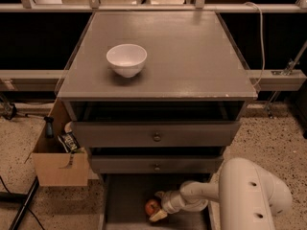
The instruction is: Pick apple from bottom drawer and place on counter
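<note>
The apple (151,207), small and red with a yellowish patch, lies on the floor of the open bottom drawer (125,195) at the bottom of the camera view. My gripper (157,206) reaches in from the right, low in the drawer. It is open, with one fingertip (158,216) in front of the apple and the other behind it. The apple sits between them. The counter (192,56) is the broad grey-brown top of the cabinet, well above the gripper.
A white bowl (126,59) stands on the left half of the counter. Two grey drawers with knobs (157,137) overhang the bottom drawer. A cardboard box (57,164) with tools stands on the floor at the left. My white arm link (249,195) fills the lower right.
</note>
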Controlling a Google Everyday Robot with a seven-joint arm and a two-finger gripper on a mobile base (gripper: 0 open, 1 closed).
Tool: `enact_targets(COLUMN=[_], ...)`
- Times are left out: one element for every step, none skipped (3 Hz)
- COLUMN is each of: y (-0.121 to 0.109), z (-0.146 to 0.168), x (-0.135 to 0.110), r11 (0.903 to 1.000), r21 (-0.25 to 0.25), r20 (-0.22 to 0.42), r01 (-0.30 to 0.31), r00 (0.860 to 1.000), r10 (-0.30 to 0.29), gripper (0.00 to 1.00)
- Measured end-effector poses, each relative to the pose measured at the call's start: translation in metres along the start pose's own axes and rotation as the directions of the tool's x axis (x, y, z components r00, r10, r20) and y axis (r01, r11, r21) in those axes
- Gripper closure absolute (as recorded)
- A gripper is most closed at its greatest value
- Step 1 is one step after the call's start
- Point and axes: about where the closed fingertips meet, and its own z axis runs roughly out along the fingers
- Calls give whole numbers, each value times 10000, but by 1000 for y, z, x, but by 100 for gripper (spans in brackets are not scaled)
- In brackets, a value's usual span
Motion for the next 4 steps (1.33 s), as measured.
enact_targets(y=[0,0,0,0], z=[0,0,0,0], x=[0,0,0,0], r11=[10000,10000,10000,10000], r21=[-1,-1,-2,-2], r20=[0,0,0,0], r01=[0,0,0,0], r00=[10000,10000,10000,10000], r10=[0,0,0,0], gripper=[50,72,97,100])
